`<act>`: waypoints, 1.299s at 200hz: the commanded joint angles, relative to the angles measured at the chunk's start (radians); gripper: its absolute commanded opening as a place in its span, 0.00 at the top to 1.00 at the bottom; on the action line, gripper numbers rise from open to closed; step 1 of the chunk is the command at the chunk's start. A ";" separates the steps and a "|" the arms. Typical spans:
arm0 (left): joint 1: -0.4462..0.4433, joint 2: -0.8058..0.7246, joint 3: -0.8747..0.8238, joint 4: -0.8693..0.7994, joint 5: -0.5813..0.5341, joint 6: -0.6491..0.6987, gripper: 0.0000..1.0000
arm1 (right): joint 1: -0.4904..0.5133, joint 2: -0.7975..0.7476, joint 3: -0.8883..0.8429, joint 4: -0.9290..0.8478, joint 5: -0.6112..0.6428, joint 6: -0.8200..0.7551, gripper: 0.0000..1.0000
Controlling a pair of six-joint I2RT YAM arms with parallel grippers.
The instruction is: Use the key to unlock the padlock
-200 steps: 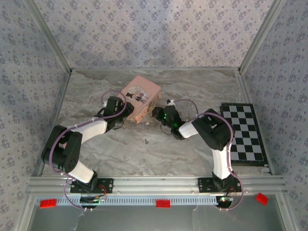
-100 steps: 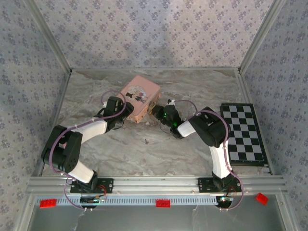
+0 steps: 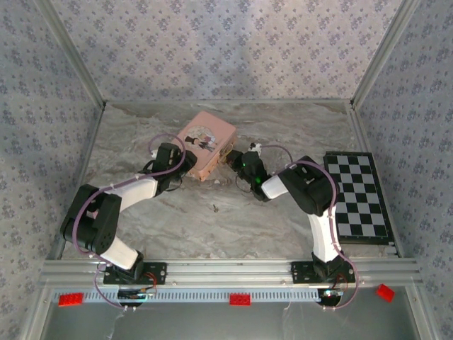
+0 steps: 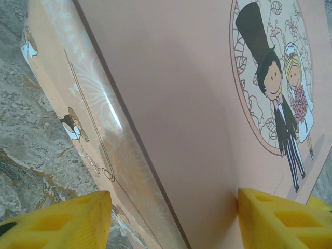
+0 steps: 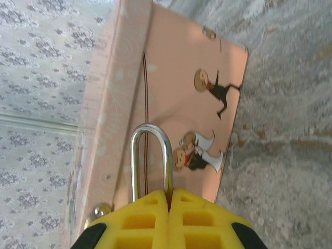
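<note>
Two arms meet at a pink box (image 3: 205, 142) lying flat on the marble-patterned table (image 3: 283, 127) in the top view. The left gripper (image 3: 185, 168) sits at the box's near left corner and the right gripper (image 3: 232, 160) at its right side; from up here the set of either pair of fingers is too small to read. Nearer the arm bases than the box, and well apart from both grippers, a tiny dark speck lies on the marble: the key (image 3: 214, 207), untouched. A checkerboard (image 3: 361, 195) lies at the table's right edge, and red bricks (image 3: 239, 299) sit on the front rail. In the left wrist view, the left gripper (image 4: 174, 207) has its yellow fingers (image 4: 57, 220) spread wide with the box's edge between them. One finger is against the side wall and the other against the lid near the bride-and-groom picture (image 4: 280, 98), and they look clamped on the box. In the right wrist view, the right gripper (image 5: 169, 194) has its yellow fingers pressed together, and the silvery shackle of the padlock (image 5: 167, 161) rises from between them. The padlock is grasped there, its body hidden by the fingers. The shackle stands in front of the box's side wall with its printed cartoon figures; whether it touches the wall I cannot tell. A small silvery stud (image 5: 101, 210) shows on the box beside the fingers.
</note>
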State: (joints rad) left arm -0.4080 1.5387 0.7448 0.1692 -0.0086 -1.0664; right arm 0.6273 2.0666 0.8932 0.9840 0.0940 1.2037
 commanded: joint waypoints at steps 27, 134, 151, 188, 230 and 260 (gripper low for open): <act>-0.008 0.012 -0.067 -0.072 -0.004 0.049 0.33 | -0.037 -0.056 0.022 -0.013 0.016 -0.066 1.00; -0.008 -0.445 -0.326 0.187 0.185 0.343 0.00 | -0.025 -0.407 -0.287 -0.243 -0.224 -0.261 1.00; -0.008 -0.565 -0.396 0.164 0.165 0.346 0.00 | 0.013 -0.440 -0.327 -0.259 -0.217 -0.258 1.00; -0.008 -0.816 -0.531 0.134 0.116 0.315 0.00 | 0.110 -0.451 -0.375 -0.251 -0.173 -0.245 1.00; -0.008 -0.948 -0.583 0.093 0.089 0.303 0.00 | 0.141 -0.372 -0.390 -0.153 -0.235 -0.203 1.00; -0.008 -0.929 -0.578 0.096 0.085 0.302 0.00 | 0.152 -0.328 -0.404 -0.135 -0.236 -0.189 1.00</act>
State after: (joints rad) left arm -0.4137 0.6029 0.1596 0.2707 0.0929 -0.7601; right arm 0.7689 1.7065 0.5117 0.7933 -0.1257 0.9901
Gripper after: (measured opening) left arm 0.999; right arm 0.051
